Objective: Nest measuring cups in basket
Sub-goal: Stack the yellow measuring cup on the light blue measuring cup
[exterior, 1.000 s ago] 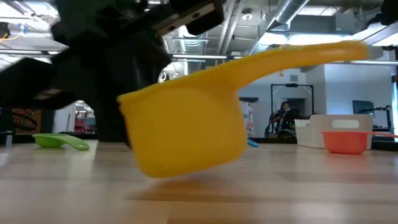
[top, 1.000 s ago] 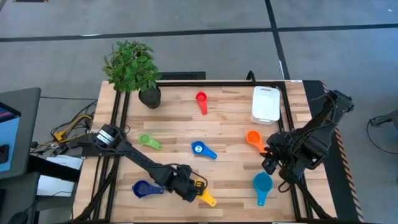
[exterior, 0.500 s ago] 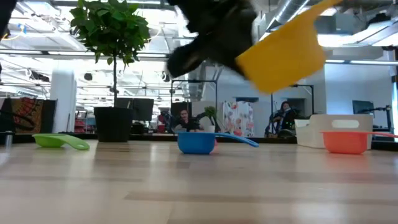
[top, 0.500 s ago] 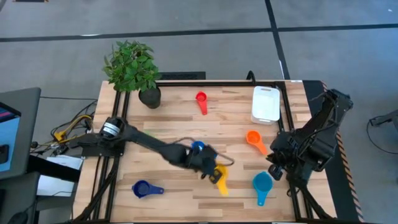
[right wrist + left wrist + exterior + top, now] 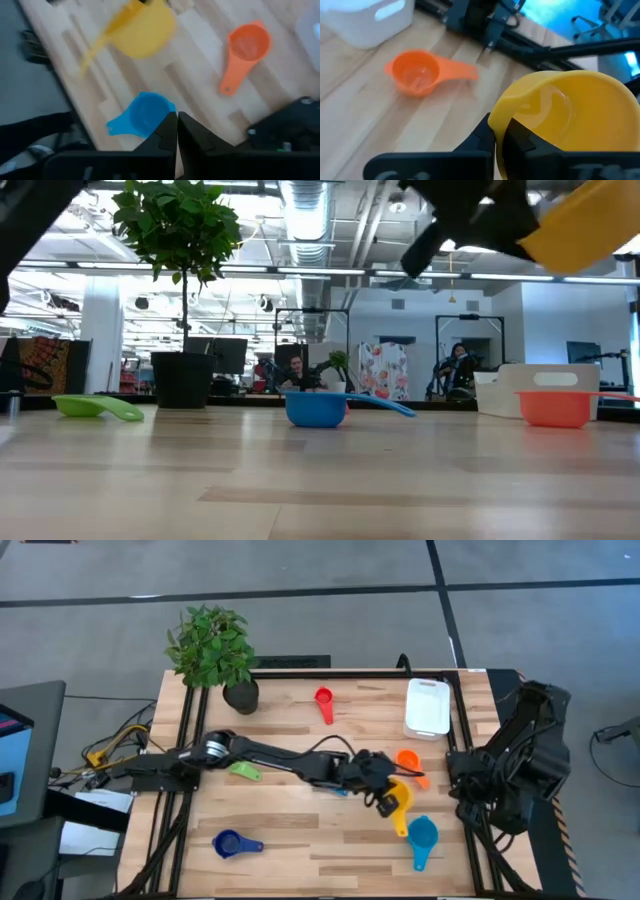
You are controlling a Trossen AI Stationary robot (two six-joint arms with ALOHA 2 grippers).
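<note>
My left gripper [image 5: 378, 790] reaches across the table's middle and is shut on the yellow cup [image 5: 399, 802], carried in the air beside the orange cup [image 5: 407, 762] and above the teal cup [image 5: 422, 836]. In the low view the yellow cup [image 5: 590, 225] is high above the tabletop. The white basket [image 5: 428, 706] stands at the far right. The red cup [image 5: 323, 700], green cup [image 5: 243, 770] and dark blue cup [image 5: 230, 843] rest on their bases. Another blue cup [image 5: 316, 408] sits under my left arm. My right gripper [image 5: 176, 132] is shut and waits at the right edge. My left gripper pinches the yellow cup's wall at the rim [image 5: 498, 120], one finger [image 5: 520, 137] inside the bowl and the other outside. The cup is lifted clear of the table, and its handle [image 5: 400, 828] points toward the near edge.
A potted plant [image 5: 212, 648] stands at the far left corner. Dark frame rails run along the table's left and right sides. Bare wood shows along the near edge between the dark blue cup and the teal cup. People are in the room beyond the table.
My left gripper has lifted the yellow cup off the table near the near edge and carried it up, to the right and farther away, toward the orange cup. The cup has turned, so its handle now points toward the near edge. My right arm has drawn back toward the right edge.
</note>
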